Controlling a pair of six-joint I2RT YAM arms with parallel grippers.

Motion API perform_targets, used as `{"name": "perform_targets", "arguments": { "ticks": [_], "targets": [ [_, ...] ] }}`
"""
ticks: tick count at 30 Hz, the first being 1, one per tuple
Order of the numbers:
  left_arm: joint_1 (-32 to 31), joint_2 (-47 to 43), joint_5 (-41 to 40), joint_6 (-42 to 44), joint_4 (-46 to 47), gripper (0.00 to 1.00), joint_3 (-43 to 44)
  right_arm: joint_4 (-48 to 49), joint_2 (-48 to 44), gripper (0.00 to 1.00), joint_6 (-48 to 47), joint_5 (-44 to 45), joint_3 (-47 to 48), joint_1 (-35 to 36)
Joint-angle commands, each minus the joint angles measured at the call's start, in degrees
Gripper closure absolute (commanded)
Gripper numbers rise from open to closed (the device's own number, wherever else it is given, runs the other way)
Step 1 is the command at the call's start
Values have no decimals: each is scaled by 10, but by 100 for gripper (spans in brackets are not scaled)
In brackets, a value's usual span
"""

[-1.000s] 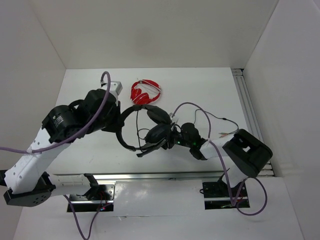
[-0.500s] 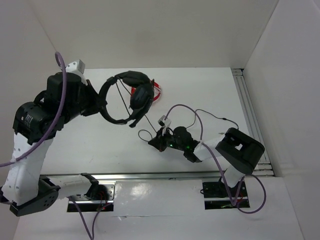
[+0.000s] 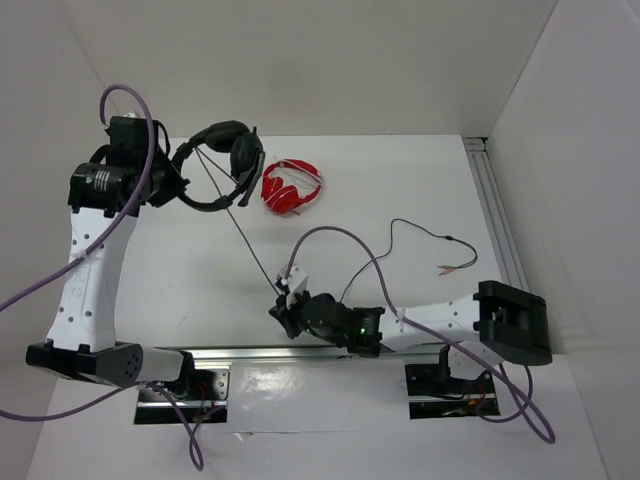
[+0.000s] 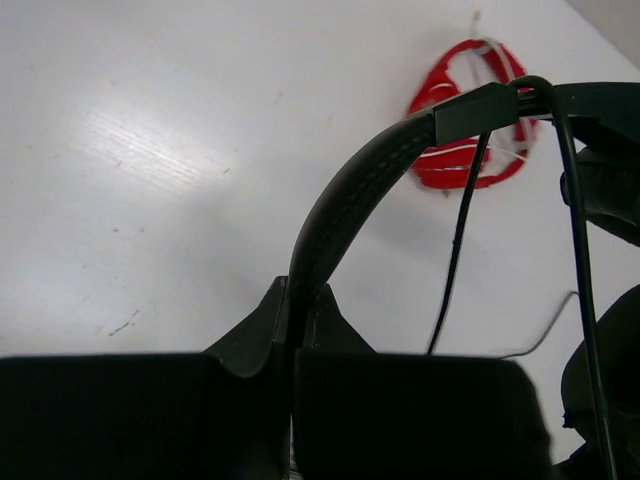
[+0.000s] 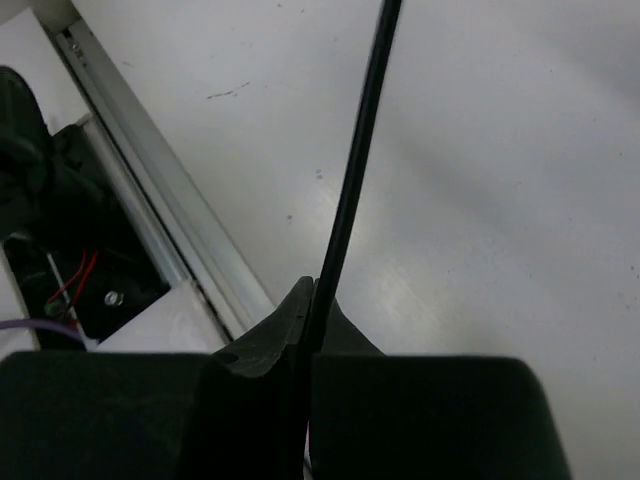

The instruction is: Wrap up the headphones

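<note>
**Headphones lifted at left, cable pulled tight to the right gripper**

Your left gripper (image 4: 297, 322) is clenched on the headband of the black headphones (image 3: 245, 158). In the left wrist view the padded band rises straight out from between the fingers and arcs up to the right. The left arm stands tall over the far left corner of the worktop (image 3: 400, 180) and holds the headphones in the air, with the earcups hanging on the side away from the gripper.

The cable (image 3: 255, 249) runs down from the headphones in a straight, taut diagonal to your right gripper (image 3: 284, 310). That gripper sits low at the near edge of the worktop, just beside the metal rail (image 3: 300, 352). The right wrist view shows the thin black cord (image 5: 355, 180) pinched between the fingers, so this gripper is grasping the cable.

Beyond the right gripper the cable lies slack on the worktop in a loose curve. Its plug end (image 3: 455, 267) rests well to the right.

The small red headphones (image 3: 290, 188) lie flat on the worktop near the black pair, apart from the cable.
</note>
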Motion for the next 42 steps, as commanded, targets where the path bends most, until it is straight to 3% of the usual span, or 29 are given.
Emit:
{"name": "perform_targets", "arguments": {
  "ticks": [1,8,14,21,30,33,42],
  "targets": [
    [32,3,-30,11,71,100,-19,-113,-59,100,-1,156,32,62],
    [39,28,-72,16,87,100,-148,-211,-102,100,4,265,94,154],
    [39,-3,-67,34,135,100,-221,-252,-102,100,-33,290,159,166],
    [-3,-9,-67,70,154,100,-287,-259,-100,100,-119,309,238,166],
    [-141,-10,-99,115,157,100,-348,-349,-62,100,-184,268,341,99],
    [-185,-33,-135,115,157,100,-375,-367,-62,100,-207,251,353,71],
    [-342,-114,-140,99,96,100,-389,-404,-83,100,-265,203,341,-27]
  ]
}}
